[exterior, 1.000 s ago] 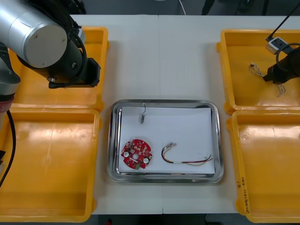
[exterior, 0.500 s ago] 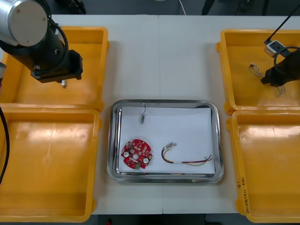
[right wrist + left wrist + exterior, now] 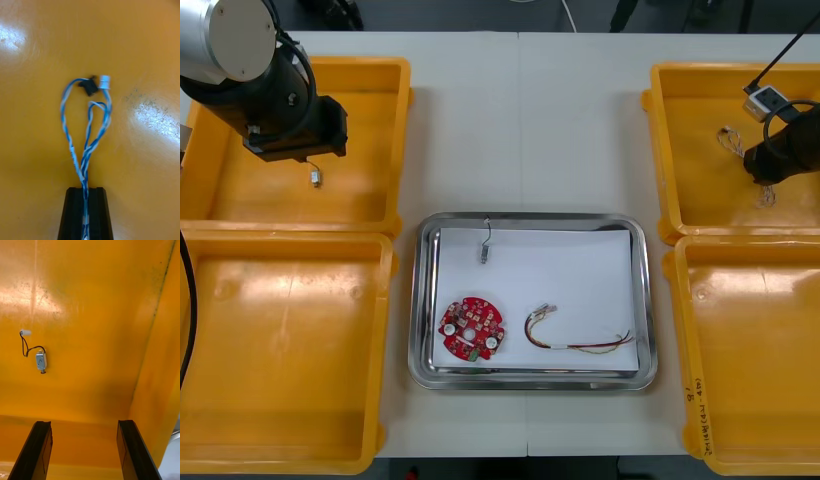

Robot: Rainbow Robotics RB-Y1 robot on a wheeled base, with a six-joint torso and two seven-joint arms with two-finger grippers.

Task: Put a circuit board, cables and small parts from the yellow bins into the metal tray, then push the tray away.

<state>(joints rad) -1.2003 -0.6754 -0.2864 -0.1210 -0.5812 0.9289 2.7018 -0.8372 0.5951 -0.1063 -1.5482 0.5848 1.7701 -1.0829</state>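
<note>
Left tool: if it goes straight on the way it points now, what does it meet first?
Probably the bare floor of the yellow bin, which the open left tool points into. The small metal part lies off to one finger's side, not on the midline, though depth is unclear.

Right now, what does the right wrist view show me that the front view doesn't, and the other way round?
Right wrist view: right gripper shut on the twisted blue and white cable, black and white plugs at its end. Front view: metal tray holding a red circuit board, red and yellow cable and small metal part; left gripper over the far left bin. Both: the far right bin.
</note>
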